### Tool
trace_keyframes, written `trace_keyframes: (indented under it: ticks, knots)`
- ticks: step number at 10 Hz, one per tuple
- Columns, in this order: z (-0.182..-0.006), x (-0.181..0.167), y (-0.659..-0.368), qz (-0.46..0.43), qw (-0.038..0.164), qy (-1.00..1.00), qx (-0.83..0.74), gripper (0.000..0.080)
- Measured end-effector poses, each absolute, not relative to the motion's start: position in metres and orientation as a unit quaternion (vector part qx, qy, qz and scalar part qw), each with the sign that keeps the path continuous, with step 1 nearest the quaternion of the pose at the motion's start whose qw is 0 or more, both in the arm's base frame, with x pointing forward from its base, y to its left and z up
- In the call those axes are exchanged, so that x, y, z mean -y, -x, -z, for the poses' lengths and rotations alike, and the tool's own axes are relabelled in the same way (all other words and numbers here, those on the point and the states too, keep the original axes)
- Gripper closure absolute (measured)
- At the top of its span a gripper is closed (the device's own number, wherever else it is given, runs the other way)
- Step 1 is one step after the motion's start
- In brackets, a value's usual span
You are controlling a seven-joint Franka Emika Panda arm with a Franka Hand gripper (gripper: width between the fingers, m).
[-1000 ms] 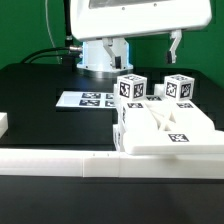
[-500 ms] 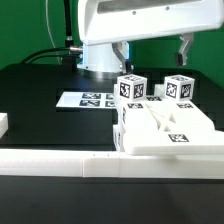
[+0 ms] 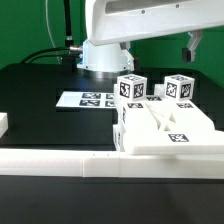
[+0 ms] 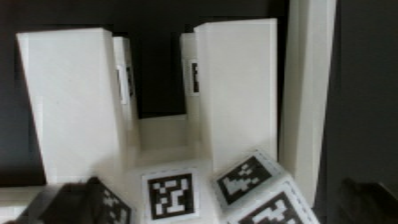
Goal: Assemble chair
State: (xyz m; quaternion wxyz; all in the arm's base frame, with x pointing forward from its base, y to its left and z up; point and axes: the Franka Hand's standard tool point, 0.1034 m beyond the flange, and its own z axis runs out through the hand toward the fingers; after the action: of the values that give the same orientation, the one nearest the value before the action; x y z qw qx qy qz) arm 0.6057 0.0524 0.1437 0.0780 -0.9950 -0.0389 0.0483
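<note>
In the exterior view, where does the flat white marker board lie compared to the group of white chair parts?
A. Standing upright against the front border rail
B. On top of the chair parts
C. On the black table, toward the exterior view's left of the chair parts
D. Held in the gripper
C: the marker board lies flat on the black table, toward the exterior view's left of the clustered chair parts; nothing holds it.
</note>
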Motion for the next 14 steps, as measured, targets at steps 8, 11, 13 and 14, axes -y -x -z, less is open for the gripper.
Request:
trace_keyframes:
  ticks: [8, 11, 13, 14]
  knots:
    - [-0.135, -0.065, -0.620, -0.029, 0.057, 0.971, 0.230, 0.0150]
    - [-0.126, -0.071, -0.627, -0.026, 0.057, 0.973, 0.222, 0.0150]
    - [-0.123, -0.071, -0.625, -0.028, 0.057, 0.973, 0.222, 0.0150]
    - [-0.119, -0.072, -0.623, -0.021, 0.055, 0.973, 0.222, 0.0150]
